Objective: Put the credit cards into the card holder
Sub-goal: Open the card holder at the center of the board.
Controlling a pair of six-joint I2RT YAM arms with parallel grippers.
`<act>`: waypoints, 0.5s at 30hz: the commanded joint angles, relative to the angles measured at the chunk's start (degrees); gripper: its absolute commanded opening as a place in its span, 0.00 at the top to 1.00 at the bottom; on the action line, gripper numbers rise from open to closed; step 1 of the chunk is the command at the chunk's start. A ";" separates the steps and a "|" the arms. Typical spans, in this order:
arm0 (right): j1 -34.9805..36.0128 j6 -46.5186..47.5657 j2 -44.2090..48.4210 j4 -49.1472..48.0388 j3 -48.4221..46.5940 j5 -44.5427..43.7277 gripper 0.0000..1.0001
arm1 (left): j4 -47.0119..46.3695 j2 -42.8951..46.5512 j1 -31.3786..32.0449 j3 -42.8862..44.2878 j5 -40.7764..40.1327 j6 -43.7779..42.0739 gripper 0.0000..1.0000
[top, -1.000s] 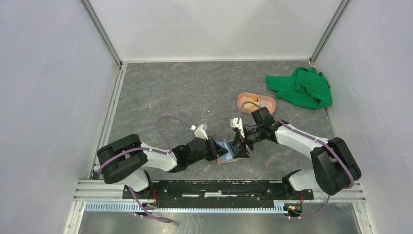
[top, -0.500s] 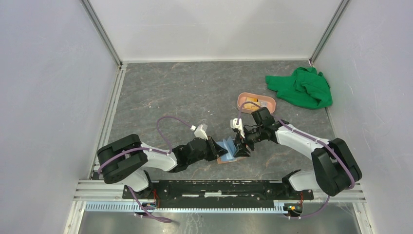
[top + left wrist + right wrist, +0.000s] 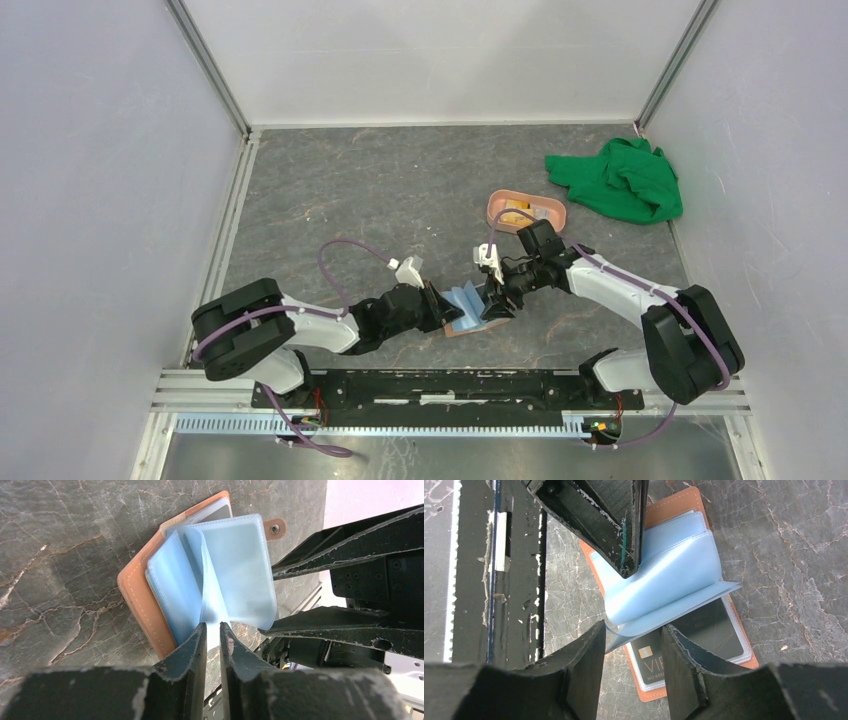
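Observation:
The tan card holder [image 3: 462,326] lies open on the table between both grippers, with its light-blue plastic sleeves [image 3: 240,565] fanned up. My left gripper [image 3: 212,626] is shut on the edge of one sleeve leaf and holds it raised; in the top view it is at the holder's left [image 3: 443,305]. My right gripper [image 3: 633,630] is partly open, and the lower corner of the sleeves [image 3: 669,575] sits between its fingers. A black card [image 3: 704,630] lies in a clear pocket of the holder [image 3: 674,507]. An orange-yellow card [image 3: 517,212] lies in the pink tray.
The pink oval tray [image 3: 498,203] stands behind the right arm. A crumpled green cloth [image 3: 620,180] lies at the back right. White walls close the table on three sides, and a black rail [image 3: 514,570] runs along the near edge.
My right gripper has partly closed, and more of the blue sleeves shows fanned up. My left gripper keeps its grip.

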State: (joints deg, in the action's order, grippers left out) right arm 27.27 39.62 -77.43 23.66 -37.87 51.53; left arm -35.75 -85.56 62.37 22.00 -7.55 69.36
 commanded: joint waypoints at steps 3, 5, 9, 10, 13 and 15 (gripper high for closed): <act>-0.01 3.58 0.13 2.51 -2.75 3.93 0.53 | 1.41 3.76 -0.23 -0.68 -2.20 -3.39 0.78; 0.11 4.37 0.08 3.28 -2.91 4.84 0.53 | 1.62 4.79 -0.23 -0.81 -2.10 -3.54 0.77; 0.30 4.51 0.07 3.18 -2.74 4.90 0.53 | 3.14 7.69 -0.23 -0.99 -2.24 -3.88 0.68; 0.34 4.38 -0.01 3.08 -2.74 4.73 0.53 | 3.60 8.73 -0.23 -0.93 -2.45 -4.00 0.65; 0.51 4.16 -0.40 2.88 -2.77 4.47 0.53 | 4.72 11.08 -0.24 -0.91 -2.87 -4.40 0.60; 0.65 3.98 -0.57 2.70 -2.82 4.20 0.54 | 5.14 12.06 -0.25 -0.78 -3.10 -4.53 0.57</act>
State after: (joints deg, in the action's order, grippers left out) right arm 27.38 42.87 -77.69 26.46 -38.57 54.41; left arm -31.48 -76.34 62.35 21.19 -8.88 68.01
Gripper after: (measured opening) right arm 0.468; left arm 0.407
